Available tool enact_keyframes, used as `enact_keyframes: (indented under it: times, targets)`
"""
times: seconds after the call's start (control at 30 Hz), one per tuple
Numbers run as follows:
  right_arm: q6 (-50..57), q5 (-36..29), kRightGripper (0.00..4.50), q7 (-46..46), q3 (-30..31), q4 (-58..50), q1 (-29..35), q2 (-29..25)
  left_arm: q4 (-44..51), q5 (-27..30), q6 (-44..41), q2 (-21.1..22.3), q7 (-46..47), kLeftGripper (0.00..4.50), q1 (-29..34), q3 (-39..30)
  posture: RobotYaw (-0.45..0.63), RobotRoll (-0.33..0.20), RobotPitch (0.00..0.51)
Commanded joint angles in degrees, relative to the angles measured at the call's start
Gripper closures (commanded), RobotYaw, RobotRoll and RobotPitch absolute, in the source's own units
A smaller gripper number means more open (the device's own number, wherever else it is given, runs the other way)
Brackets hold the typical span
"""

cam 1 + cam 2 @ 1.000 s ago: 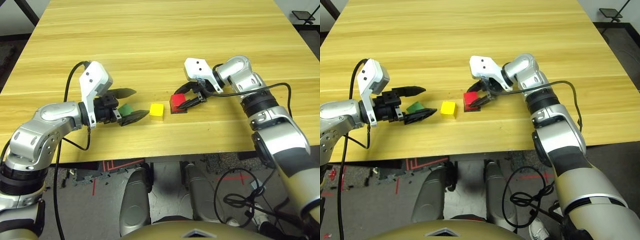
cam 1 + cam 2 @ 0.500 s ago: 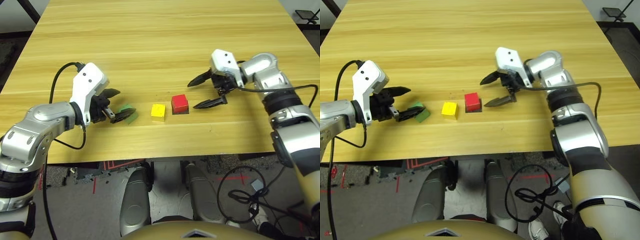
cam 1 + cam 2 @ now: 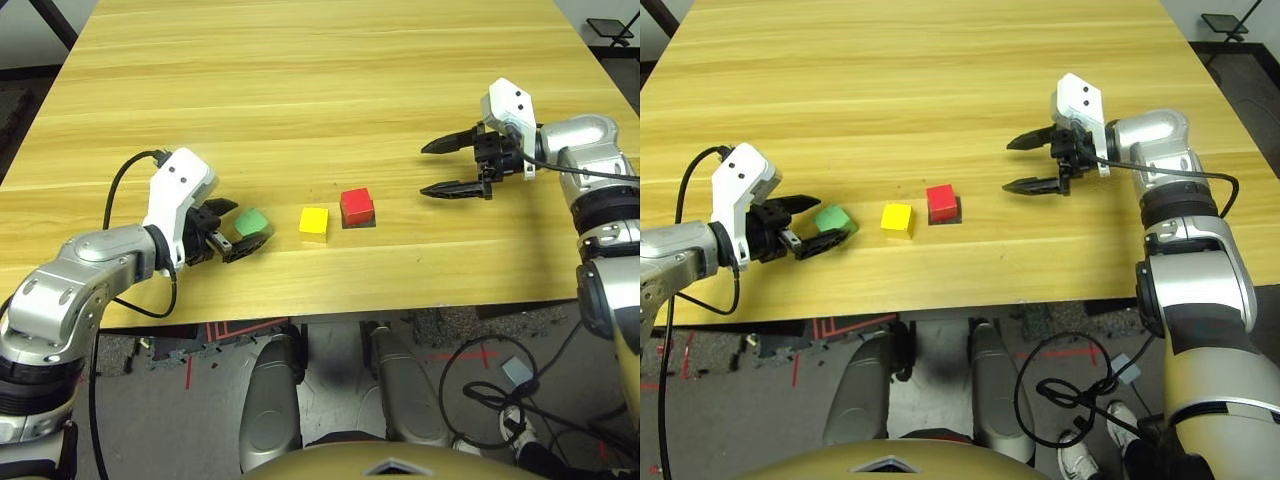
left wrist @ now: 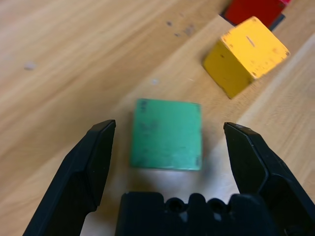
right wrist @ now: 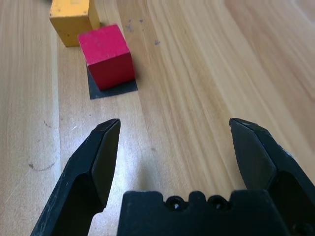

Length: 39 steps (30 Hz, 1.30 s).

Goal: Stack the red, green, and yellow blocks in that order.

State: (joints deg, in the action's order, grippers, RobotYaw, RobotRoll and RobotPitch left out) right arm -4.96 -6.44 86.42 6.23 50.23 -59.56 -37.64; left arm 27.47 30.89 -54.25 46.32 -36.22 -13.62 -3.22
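On the black square patch [image 3: 372,224] the red cube [image 3: 357,205] is seated, with the yellow cube [image 3: 314,224] beside it. The green cube [image 4: 166,134] is flanked by the left gripper's [image 4: 170,125] parted, empty jaws; the right gripper's [image 3: 436,166] are likewise spread, well apart from the cubes. Green's pickup appears in hand; closure, then a level lift onto red, is called for. Smooth wood grain is shown by the tabletop [image 3: 300,90].

Silver forearms [image 3: 1200,275] with black bands — white wrist housings [image 3: 181,188] dotted with dark screws, black cables [image 3: 108,205] attached.
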Motion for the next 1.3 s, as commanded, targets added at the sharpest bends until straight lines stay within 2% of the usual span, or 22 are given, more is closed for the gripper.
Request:
enact_keyframes:
  times: [0.03, 0.1, 0.27, 0.33, 0.37, 0.5, 0.6, 0.73, 0.83, 1.07, 1.3]
  targets:
    - [1.42, -1.92, 0.03, 2.26, -1.2, -3.14, 2.1, -0.47, -1.88, -1.73, 1.33, 0.87, -1.08, 0.0, 1.17, 1.25, 0.26, -0.016, 0.247]
    - [2.37, -3.43, 0.03, 3.67, -1.93, -4.61, 2.99, -0.18, -2.41, -1.91, 1.52, 0.73, -1.48, 0.0, 1.09, 1.07, 0.26, -0.014, 0.251]
    - [3.06, -6.65, 0.0, 5.49, -3.84, -6.59, 5.05, 0.4, -3.58, -2.34, 2.3, 0.99, -2.47, 1.59, -0.03, 0.9, 0.26, -0.008, 0.259]
    - [4.54, -8.45, 0.0, 5.94, -4.58, -8.18, 6.33, 0.14, -4.22, -2.33, 3.08, 1.44, -3.66, 2.35, -1.54, 0.73, 0.25, -0.005, 0.259]
    - [5.32, -10.19, 0.0, 6.03, -4.29, -9.44, 7.11, -0.31, -4.62, -2.12, 3.5, 1.6, -4.4, 2.44, -2.64, 0.58, 0.25, -0.004, 0.26]
    - [8.66, -16.89, 0.0, 6.08, -1.29, -15.38, 10.38, -3.73, -7.28, -1.42, 6.03, 2.94, -9.32, 2.43, -8.67, 0.56, 0.23, 0.0, 0.259]
    - [10.5, -21.76, 0.0, 6.08, 1.87, -18.1, 11.85, -6.77, -10.31, -0.31, 7.93, 3.61, -15.33, 2.43, -15.83, 2.4, 0.22, 0.005, 0.257]
    - [10.6, -24.27, 0.0, 6.08, 4.25, -18.83, 12.31, -8.23, -14.98, -1.28, 8.68, 2.05, -21.08, 2.43, -24.37, 7.15, 0.2, 0.009, 0.254]
    - [9.7, -24.34, 0.0, 6.08, 4.79, -18.2, 11.95, -8.22, -18.59, -3.12, 10.67, -1.21, -23.62, 2.43, -29.05, 11.53, 0.18, 0.01, 0.253]
    - [10.33, -24.24, 0.0, 6.08, 4.45, -19.68, 12.35, -7.04, -24.47, -6.96, 13.46, -8.82, -25.69, 2.43, -33.29, 18.18, 0.13, 0.008, 0.254]
    - [11.36, -23.64, 0.0, 6.08, 3.35, -21.52, 13.14, -6.51, -27.56, -10.02, 15.05, -11.74, -26.5, 2.43, -34.49, 20.33, 0.09, 0.004, 0.256]
